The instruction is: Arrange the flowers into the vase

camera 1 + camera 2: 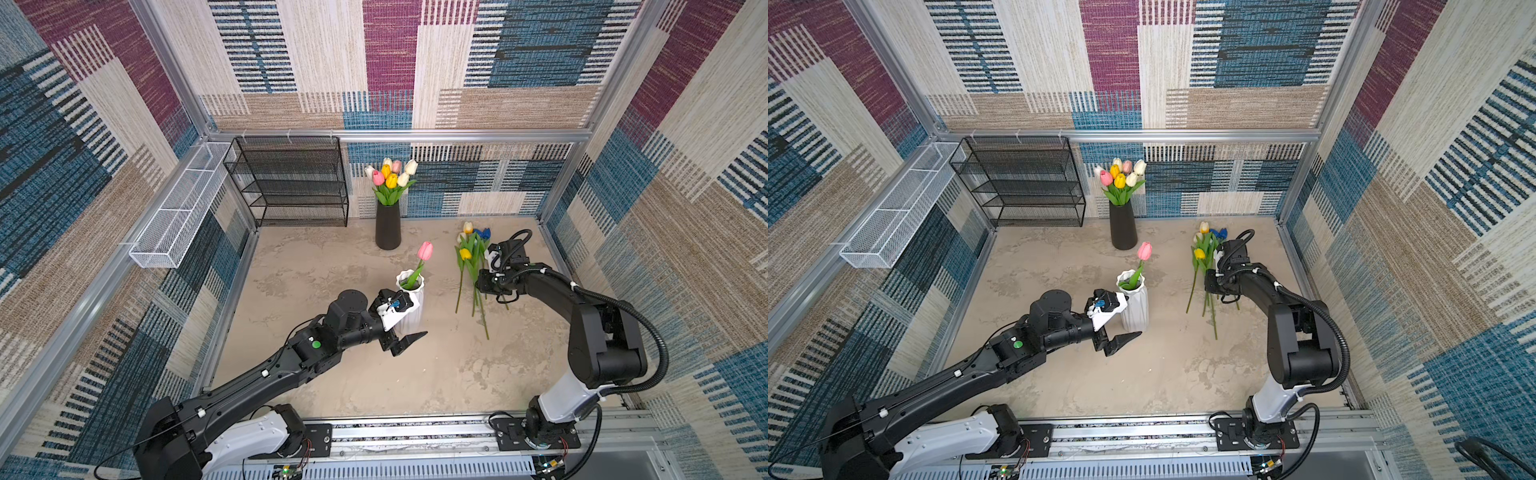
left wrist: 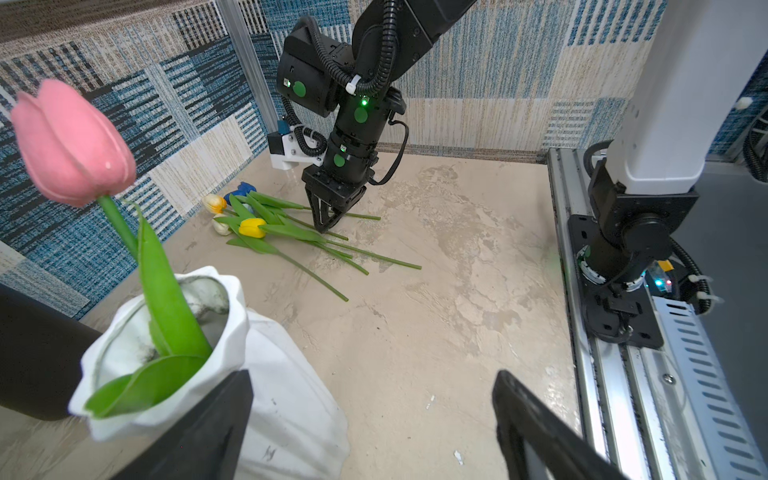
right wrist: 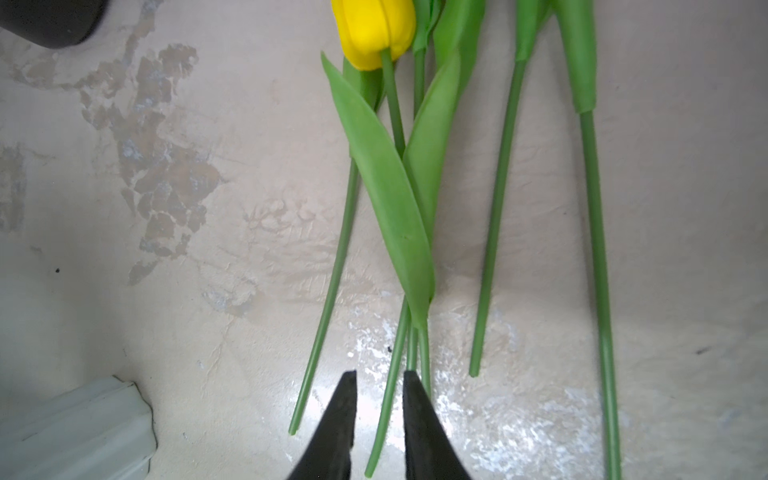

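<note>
We judge the step in hand to be the pick of the next flower. The loose tulips (image 1: 471,266) lie fanned on the table (image 1: 332,374), well apart from the white vase (image 1: 417,308), which holds only the pink tulip (image 1: 425,250); a black vase (image 1: 387,228) at the back carries a full bunch.

The right gripper (image 3: 379,399) stands tip-down over the stem ends, its jaws narrowly parted; one stem (image 3: 384,419) runs through the gap with table showing on both sides of it, so nothing is gripped. To do this well we should close on that stem alone; other stems and a leaf base crowd just beside one finger, and a pinch taken further up would likely gather them too; we should then lift straight up, so the leaves slide free of their neighbours.

The left gripper (image 2: 374,376) sits with jaws wide and empty, one finger just in front of the white vase; whether it touches we cannot tell; it could steady the vase at insertion.
</note>
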Robot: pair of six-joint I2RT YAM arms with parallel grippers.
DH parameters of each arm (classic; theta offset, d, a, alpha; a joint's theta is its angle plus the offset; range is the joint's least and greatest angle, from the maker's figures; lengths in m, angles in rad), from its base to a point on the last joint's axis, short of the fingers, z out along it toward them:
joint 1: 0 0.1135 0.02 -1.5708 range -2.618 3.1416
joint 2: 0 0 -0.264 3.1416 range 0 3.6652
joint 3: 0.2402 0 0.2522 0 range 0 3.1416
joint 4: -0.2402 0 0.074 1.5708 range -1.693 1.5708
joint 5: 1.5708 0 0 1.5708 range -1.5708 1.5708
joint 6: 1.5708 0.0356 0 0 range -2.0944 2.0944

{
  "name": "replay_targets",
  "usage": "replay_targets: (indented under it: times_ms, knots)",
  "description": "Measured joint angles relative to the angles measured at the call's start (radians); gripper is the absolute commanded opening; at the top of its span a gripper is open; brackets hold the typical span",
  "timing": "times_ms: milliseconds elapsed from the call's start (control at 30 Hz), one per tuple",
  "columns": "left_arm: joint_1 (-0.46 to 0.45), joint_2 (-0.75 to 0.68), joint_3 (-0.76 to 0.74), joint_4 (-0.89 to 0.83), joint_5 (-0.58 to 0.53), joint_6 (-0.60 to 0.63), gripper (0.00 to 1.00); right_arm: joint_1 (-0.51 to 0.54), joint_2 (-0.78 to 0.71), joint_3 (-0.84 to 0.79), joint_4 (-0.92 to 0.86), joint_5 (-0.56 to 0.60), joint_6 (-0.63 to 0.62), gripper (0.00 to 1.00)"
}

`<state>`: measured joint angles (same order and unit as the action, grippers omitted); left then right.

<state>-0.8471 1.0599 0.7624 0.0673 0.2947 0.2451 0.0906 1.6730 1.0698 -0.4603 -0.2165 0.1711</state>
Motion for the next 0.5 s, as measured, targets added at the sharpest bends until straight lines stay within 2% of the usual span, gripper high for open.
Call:
replay_targets:
  times_ms: [267,500]
  knots:
    - [0.000,0.007,0.000,0.000,0.000,-0.003,0.93,0.005,0.058,-0.038,0.016,0.010,0.015,0.24]
    - [0.000,0.014,0.001,-0.003,0.000,-0.004,0.93,0.005,0.093,-0.051,0.047,0.029,0.027,0.13]
